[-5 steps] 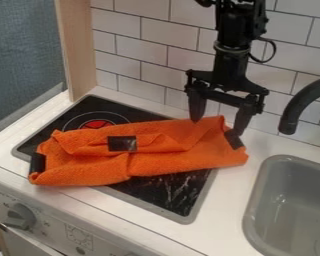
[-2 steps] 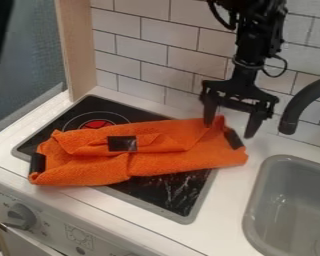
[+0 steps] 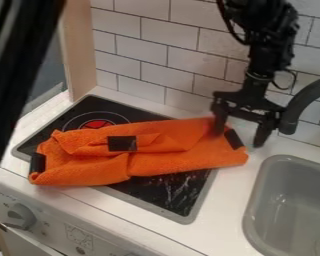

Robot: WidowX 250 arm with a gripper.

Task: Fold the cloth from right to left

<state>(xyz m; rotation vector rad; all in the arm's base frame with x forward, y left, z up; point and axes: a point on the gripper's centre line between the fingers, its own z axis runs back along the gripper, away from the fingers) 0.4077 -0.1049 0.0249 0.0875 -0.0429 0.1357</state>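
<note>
Nearest the camera, left of the orange cloth, a dark, blurred shape cuts down the left edge of the view, too soft to identify. Below and in front of the cloth's left end is the toy stove's white control panel with its gray knob. To the right of the cloth, and reaching nearer than it, sits the gray sink basin, with white countertop between. The cloth itself lies folded in a long, uneven band across the black cooktop, its right end passing over the cooktop's edge onto the countertop. It carries a black patch near the middle, another at its left end and a third at its right end. Beyond the cloth's left half, a red burner marking shows. At the cloth's far right corner hangs the black gripper, fingers spread apart and pointing down, one in front of the corner, the other just beside the cloth on its right. Farther right of the cloth curves the black faucet, and behind the cloth rises the white tiled wall, with a wooden panel at the left
</note>
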